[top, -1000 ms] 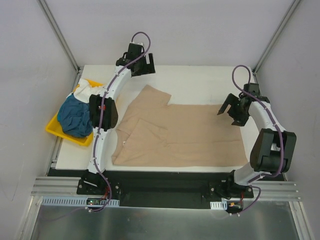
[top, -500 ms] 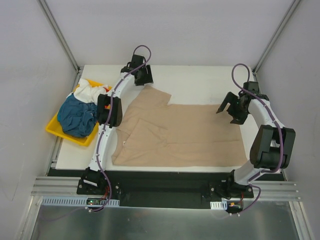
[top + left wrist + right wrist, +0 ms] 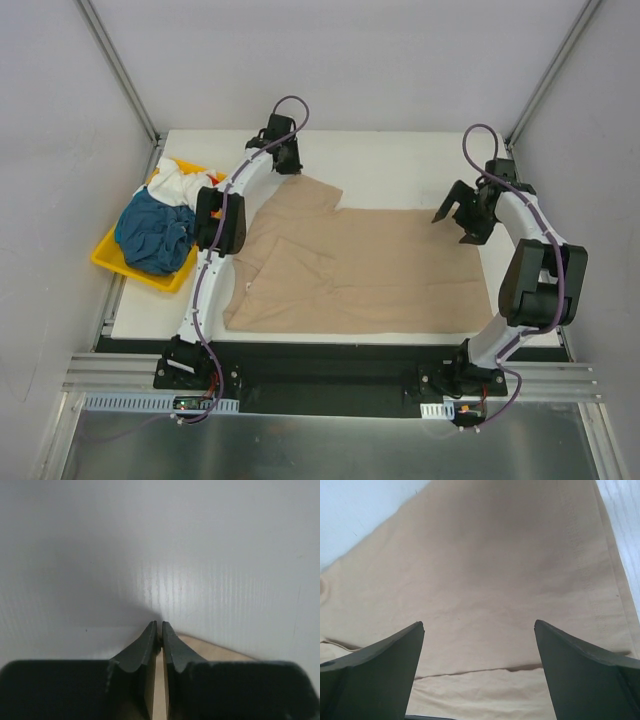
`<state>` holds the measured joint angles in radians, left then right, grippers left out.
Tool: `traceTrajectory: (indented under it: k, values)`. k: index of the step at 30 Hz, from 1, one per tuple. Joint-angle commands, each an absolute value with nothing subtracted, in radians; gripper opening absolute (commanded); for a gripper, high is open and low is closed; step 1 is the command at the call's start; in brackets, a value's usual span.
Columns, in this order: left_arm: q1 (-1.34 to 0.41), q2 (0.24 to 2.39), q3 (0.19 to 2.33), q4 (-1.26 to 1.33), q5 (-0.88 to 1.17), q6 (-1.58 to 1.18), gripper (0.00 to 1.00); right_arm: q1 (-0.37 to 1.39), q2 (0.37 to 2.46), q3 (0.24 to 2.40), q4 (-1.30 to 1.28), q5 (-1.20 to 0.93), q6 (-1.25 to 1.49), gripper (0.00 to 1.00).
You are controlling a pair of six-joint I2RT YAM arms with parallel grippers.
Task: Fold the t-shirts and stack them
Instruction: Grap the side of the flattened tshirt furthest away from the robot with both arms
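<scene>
Left wrist — tan t-shirt (image 3: 215, 652), pinched in gripper (image 3: 159, 630)

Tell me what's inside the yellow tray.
A crumpled teal-blue t-shirt and a white t-shirt fill the yellow tray; anything beneath them is covered.

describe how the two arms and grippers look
Both the left arm and right arm have white links, black joint housings and a looping purple cable. The left gripper and right gripper have dark, tapered wedge fingers.
</scene>
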<state>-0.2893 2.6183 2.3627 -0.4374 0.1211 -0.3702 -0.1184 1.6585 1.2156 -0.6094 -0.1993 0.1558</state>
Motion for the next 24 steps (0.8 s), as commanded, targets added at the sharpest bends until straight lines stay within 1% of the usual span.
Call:
traceTrajectory:
  k: [1,5,10,13,16,17,19,20,21,24]
  values:
    - [-0.305,2.562,2.335,-0.482,0.101,-0.314,0.00,-0.124,1.689,1.310,-0.603,-0.206,0.184,0.97]
    - [-0.307,2.539,2.339,-0.480,0.120,-0.302,0.00,-0.127,1.756,1.423,-0.658,-0.112,0.169,0.97]
    - [-0.310,2.484,2.329,-0.479,0.144,-0.279,0.00,-0.129,1.928,1.653,-0.772,-0.006,0.138,0.97]
    - [-0.313,2.447,2.298,-0.480,0.179,-0.268,0.00,-0.136,2.030,1.751,-0.816,0.057,0.124,0.97]
    - [-0.313,2.416,2.270,-0.477,0.192,-0.258,0.00,-0.159,2.152,1.888,-0.839,0.035,0.092,0.97]
    - [-0.313,2.399,2.255,-0.477,0.193,-0.255,0.00,-0.166,2.183,1.970,-0.862,0.023,0.087,0.97]
    - [-0.313,2.384,2.240,-0.479,0.201,-0.245,0.00,-0.184,2.276,2.046,-0.888,-0.014,0.089,0.99]
    - [-0.313,2.367,2.220,-0.477,0.204,-0.242,0.00,-0.190,2.304,2.116,-0.917,-0.034,0.090,0.96]
    - [-0.313,2.359,2.212,-0.476,0.215,-0.239,0.00,-0.192,2.328,2.140,-0.928,-0.046,0.091,0.95]
    - [-0.314,2.338,2.184,-0.471,0.236,-0.218,0.00,-0.192,2.364,2.158,-0.928,-0.017,0.087,0.91]
